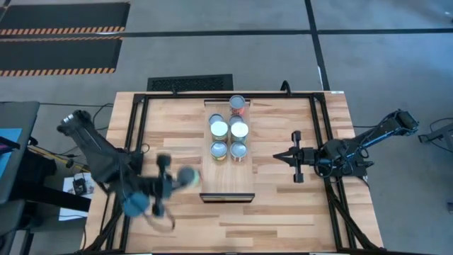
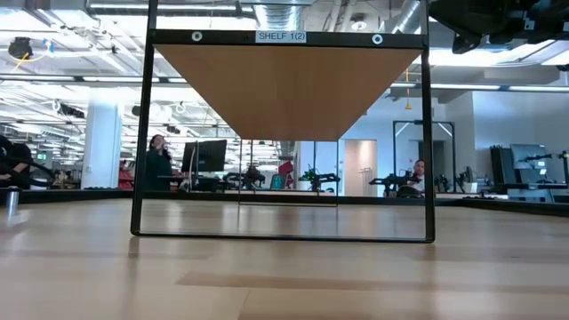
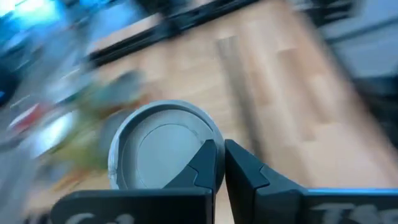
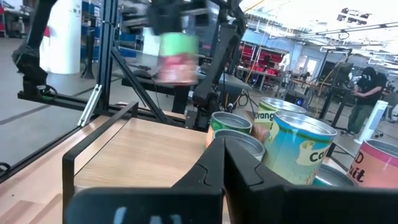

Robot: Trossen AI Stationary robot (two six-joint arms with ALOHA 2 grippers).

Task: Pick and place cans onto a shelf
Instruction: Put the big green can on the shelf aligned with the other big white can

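seeing left gripper [image 1: 172,178] fingers together, can [image 1: 187,176] just beside them toward shelf [image 1: 227,185], gripped by its rim; right gripper [image 1: 281,157] closed, farther.

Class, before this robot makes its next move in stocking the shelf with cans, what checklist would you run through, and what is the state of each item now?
1. Left gripper closed on the loose can: ok. Its fingers are shut on the can's rim, pinching it.
2. Free room on the shelf: ok, the near end is bare.
3. The cans already on the shelf stand upright: ok.
4. Right gripper out of the way: ok, shut and parked beside the shelf, apart from it.
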